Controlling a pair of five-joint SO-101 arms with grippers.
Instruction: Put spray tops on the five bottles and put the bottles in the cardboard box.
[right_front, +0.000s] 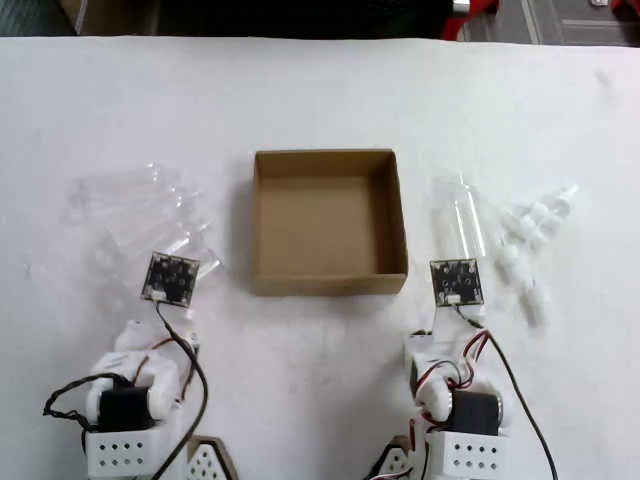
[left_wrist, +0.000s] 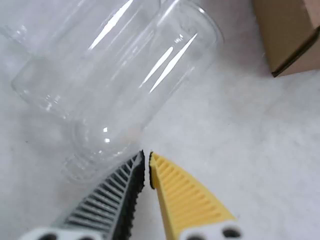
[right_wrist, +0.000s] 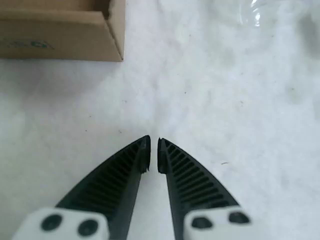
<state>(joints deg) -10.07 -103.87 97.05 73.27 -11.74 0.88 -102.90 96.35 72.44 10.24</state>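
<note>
White cloth (right_front: 320, 90) spread wide, faintly mottled, with a few small dark specks. Beyond its far edge, a dark strip of floor (right_front: 300, 18). At the far right, a red object (right_front: 468, 5) just beside a grey patterned rug (right_front: 550, 20). At the far left, a brown corner (right_front: 75, 10), cut off by the frame.

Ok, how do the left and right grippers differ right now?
The left gripper has one yellow finger and one grey; the right gripper has two black ones. The left's tips sit beside the clear bottles; the right's are over bare table. Both are shut and hold nothing.
</note>
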